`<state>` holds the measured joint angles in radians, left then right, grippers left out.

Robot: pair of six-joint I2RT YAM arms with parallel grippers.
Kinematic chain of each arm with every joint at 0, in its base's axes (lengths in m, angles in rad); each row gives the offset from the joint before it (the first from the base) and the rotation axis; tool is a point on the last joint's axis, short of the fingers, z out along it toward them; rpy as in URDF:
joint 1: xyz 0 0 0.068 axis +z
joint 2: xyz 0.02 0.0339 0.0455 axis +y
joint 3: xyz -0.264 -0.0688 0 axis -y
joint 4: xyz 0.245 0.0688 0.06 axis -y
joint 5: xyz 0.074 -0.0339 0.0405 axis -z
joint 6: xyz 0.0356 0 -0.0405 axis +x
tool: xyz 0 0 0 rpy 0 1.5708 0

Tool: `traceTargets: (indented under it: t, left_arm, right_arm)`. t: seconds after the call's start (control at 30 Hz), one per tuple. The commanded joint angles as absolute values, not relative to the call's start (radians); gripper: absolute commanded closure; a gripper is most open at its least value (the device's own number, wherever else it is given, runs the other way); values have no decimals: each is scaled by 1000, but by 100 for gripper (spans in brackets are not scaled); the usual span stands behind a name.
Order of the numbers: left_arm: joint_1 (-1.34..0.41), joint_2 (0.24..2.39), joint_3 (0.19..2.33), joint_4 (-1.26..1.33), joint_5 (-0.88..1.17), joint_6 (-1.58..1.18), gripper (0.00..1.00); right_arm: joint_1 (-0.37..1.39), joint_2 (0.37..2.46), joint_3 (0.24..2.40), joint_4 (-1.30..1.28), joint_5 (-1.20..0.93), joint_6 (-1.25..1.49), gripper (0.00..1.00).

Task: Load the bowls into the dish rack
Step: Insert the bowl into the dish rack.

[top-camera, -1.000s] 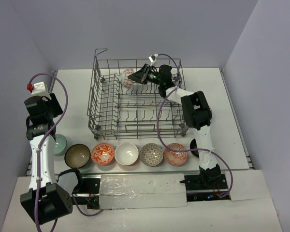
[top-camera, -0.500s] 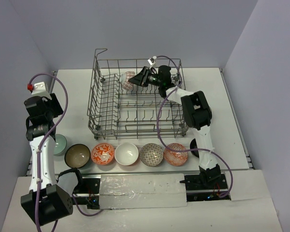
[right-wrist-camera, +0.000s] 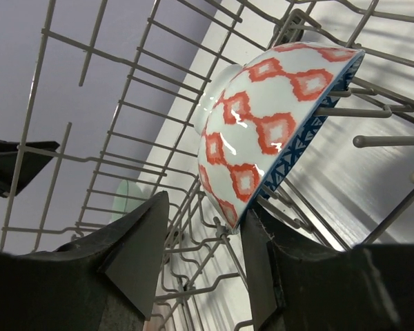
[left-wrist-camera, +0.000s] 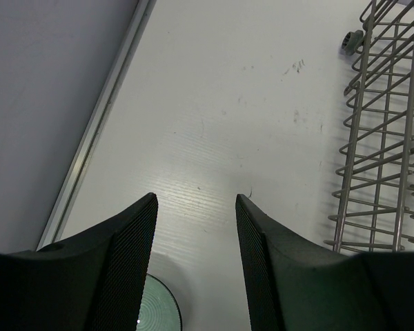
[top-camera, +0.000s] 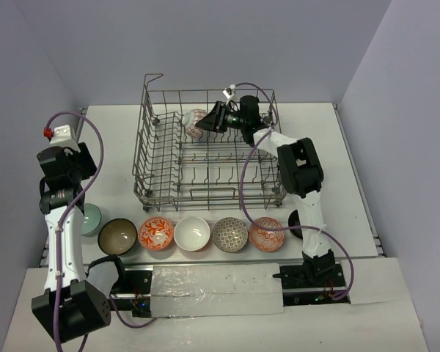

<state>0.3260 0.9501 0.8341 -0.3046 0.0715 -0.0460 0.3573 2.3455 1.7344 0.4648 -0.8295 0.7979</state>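
The grey wire dish rack (top-camera: 155,158) stands mid-table. At its back, a white bowl with red diamonds (top-camera: 192,122) stands on edge among the tines (right-wrist-camera: 262,117). My right gripper (top-camera: 207,122) is just right of it and open (right-wrist-camera: 205,210). The bowl's blue-patterned rim lies against the right finger (right-wrist-camera: 262,276), and the left finger is clear of it. Along the front lie pale green (top-camera: 91,218), brown (top-camera: 118,235), orange-patterned (top-camera: 156,233), white (top-camera: 192,233), grey-patterned (top-camera: 229,235) and red-patterned (top-camera: 267,234) bowls. My left gripper (left-wrist-camera: 196,200) hangs open and empty over bare table behind the pale green bowl (left-wrist-camera: 157,310).
A black bowl (top-camera: 296,222) sits partly hidden behind the right arm's lower link. The rack's raised loop (top-camera: 153,76) is at its far left corner. Grey walls close in at the back and both sides. A metal rail (left-wrist-camera: 96,131) edges the table's left side.
My right gripper has opened and let go of the red-diamond bowl, which settled slightly toward the front onto the tines. The left arm has stayed put.
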Motion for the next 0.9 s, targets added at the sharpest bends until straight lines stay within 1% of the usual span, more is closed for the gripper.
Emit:
traceTargets:
  t: [0.0, 0.23, 0.87]
  left_arm:
    - [331, 922, 845, -288, 103, -57, 45]
    - [331, 919, 845, -288, 118, -60, 45]
    - [331, 894, 827, -278, 137, -60, 44]
  right_arm:
    - [336, 2275, 1790, 368, -804, 697, 46]
    - [331, 2264, 1842, 236, -782, 611, 44]
    - [325, 2188, 1879, 106, -756, 467, 44]
